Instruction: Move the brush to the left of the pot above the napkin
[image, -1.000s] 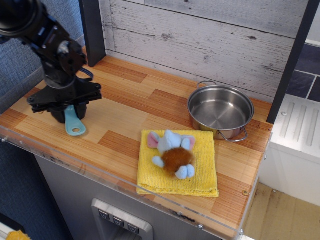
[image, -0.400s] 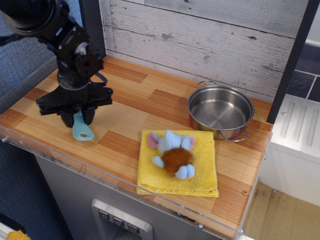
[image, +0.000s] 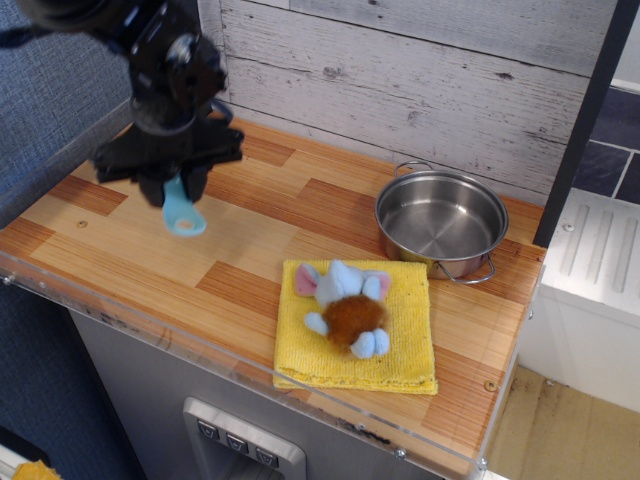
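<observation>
Observation.image: gripper (image: 176, 188) pinching brush (image: 183, 213) (handle end hanging down), hovering over counter (image: 250, 250), well apart from pot (image: 441, 222).

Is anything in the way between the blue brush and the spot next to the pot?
Nothing visible. The gripper holds the brush above bare wooden counter, which runs clear to the pot. The plush toy lies on the napkin, nearer the front, off the path.

Glossy light-blue plastic brush (image: 183, 214), shiny smooth steel pot (image: 441, 222), nubbly yellow cloth napkin (image: 400, 340), fuzzy plush toy (image: 346, 306), smooth wood-grain bench (image: 280, 210), matt black fingers (image: 152, 188)
</observation>
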